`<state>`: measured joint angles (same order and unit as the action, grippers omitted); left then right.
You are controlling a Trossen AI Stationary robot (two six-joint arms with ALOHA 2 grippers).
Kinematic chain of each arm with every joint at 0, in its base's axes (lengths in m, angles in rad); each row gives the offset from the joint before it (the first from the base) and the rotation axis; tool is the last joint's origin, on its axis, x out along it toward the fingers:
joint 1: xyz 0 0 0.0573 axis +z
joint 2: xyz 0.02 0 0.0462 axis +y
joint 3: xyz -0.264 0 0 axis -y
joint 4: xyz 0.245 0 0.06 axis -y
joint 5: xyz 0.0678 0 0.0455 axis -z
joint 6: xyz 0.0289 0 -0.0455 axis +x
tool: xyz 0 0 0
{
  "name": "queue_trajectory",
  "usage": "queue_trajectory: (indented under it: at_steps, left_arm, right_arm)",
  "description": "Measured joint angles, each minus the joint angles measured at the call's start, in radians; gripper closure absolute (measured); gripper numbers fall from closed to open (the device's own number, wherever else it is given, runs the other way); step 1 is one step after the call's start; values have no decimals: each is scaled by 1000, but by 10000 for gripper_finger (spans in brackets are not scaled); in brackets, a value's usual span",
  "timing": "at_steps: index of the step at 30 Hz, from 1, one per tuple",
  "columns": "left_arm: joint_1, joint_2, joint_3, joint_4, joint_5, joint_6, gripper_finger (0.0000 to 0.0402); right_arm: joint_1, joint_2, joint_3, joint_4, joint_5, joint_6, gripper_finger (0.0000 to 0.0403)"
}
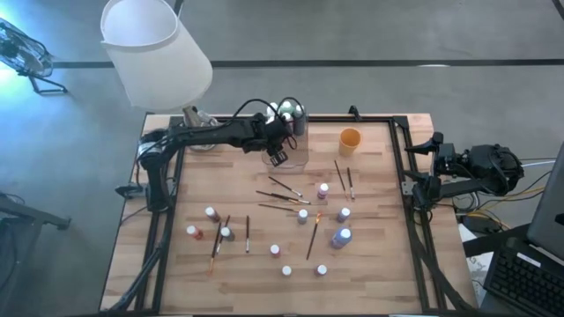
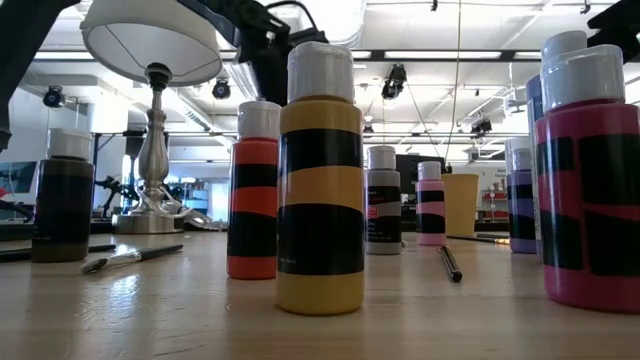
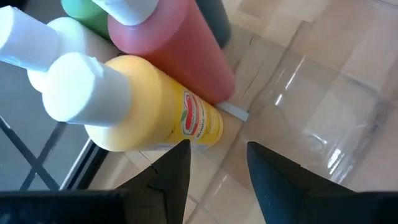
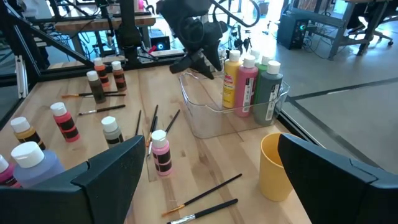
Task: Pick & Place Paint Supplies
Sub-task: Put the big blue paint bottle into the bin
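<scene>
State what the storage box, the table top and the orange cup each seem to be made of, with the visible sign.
Clear box: probably thin hard plastic, glossy; the bottles and table show through it, with bright glints.
Table top: wood, likely sealed; pale planks with visible grain and seams.
Orange cup: seemingly plastic; uniform colour, smooth matte wall.

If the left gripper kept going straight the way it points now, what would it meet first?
Probably the floor of the clear plastic box: the left gripper, open, points down into it beside the yellow paint bottle. The bottle might graze one finger; depth is hard to judge.
</scene>
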<state>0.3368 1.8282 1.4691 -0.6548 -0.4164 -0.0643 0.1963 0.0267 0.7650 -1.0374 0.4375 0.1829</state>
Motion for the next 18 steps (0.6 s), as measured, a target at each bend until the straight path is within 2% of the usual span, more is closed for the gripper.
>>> queue_trajectory:
  at_steps: [7, 18]
  left_arm:
    - [3, 0, -14, 40, -6, 9, 239]
    - [15, 0, -15, 65, -87, 24, 239]
  right_arm:
    - [0, 0, 0, 0, 0, 0, 39]
    - [0, 0, 0, 0, 0, 0, 39]
